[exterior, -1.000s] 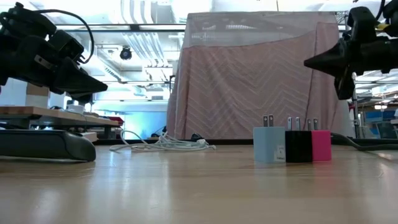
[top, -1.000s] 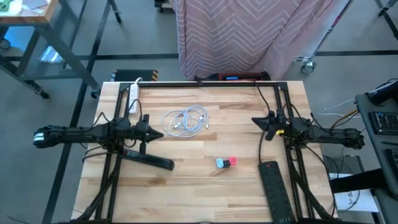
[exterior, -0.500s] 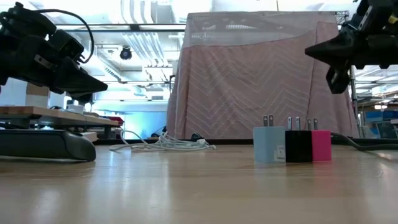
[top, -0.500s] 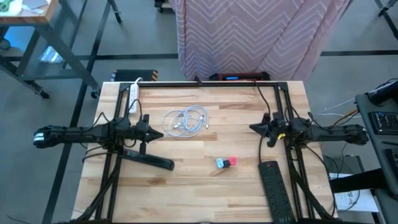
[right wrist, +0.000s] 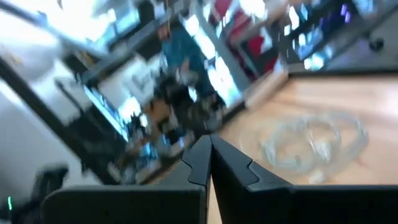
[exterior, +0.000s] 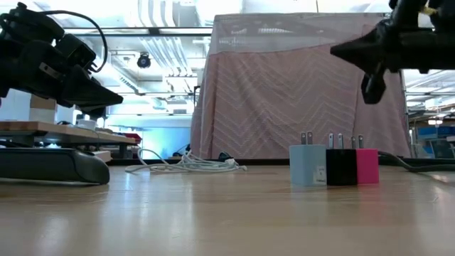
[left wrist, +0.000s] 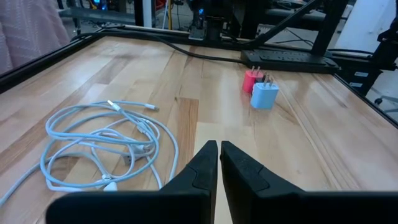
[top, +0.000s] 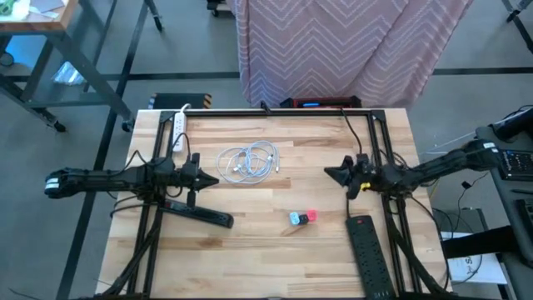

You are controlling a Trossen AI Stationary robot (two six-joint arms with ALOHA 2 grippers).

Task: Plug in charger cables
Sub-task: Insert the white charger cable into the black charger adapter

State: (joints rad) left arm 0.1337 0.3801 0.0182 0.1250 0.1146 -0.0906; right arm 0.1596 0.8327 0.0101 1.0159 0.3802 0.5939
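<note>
The charger cables [top: 248, 162] lie as a loose white coil on the table's far middle, also seen in the left wrist view [left wrist: 106, 142] and low view [exterior: 186, 165]. Three plug blocks, light blue [exterior: 307, 165], black [exterior: 340, 167] and red-pink [exterior: 367, 166], stand side by side, prongs up, near the table's middle [top: 303, 217]. My left gripper [top: 214, 180] hovers shut above the table, left of the coil. My right gripper [top: 328, 173] hovers shut, right of the coil and the blocks.
A black power strip [top: 200, 213] lies at the near left under my left arm. Another black strip [top: 369, 254] lies at the near right. A white power strip [top: 179, 130] sits at the far left corner. A pink draped cloth [top: 333, 50] stands behind the table.
My right gripper has moved toward the table's left edge, out over the table toward the coil, and has turned about its wrist. My left arm has kept still. The cables and blocks have not moved.
</note>
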